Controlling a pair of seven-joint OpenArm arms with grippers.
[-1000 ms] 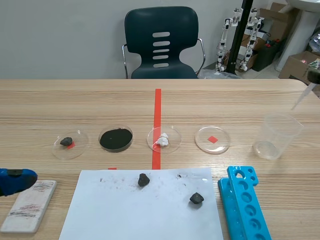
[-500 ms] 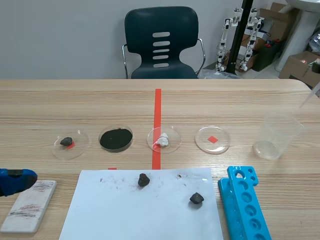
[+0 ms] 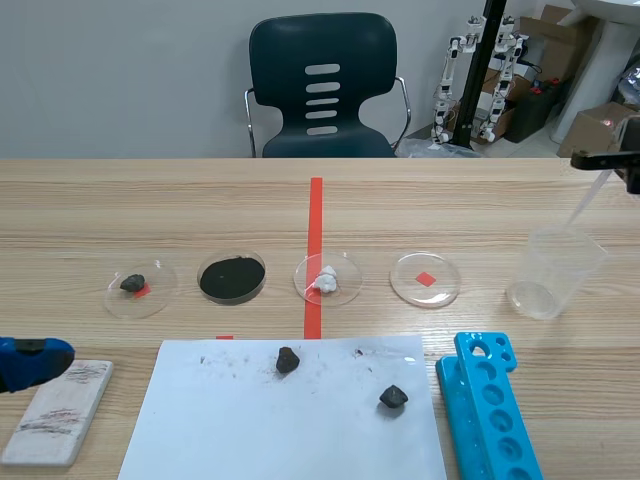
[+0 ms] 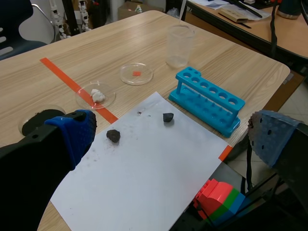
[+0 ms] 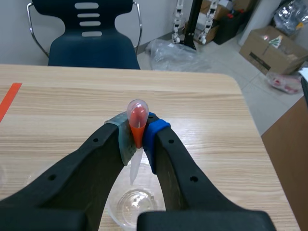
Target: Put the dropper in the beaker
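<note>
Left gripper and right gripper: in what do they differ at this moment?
The left gripper is open and empty; the right gripper is shut on the dropper. The left sits low beside a white block; the right is raised above the beaker. Both are black, of the same build.

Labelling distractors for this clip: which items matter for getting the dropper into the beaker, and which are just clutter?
Job: dropper, pinched in the right gripper; beaker, just under the dropper's tip.

Clutter: petri dishes, white sheet with dark lumps, blue tube rack, grey block, chair.
</note>
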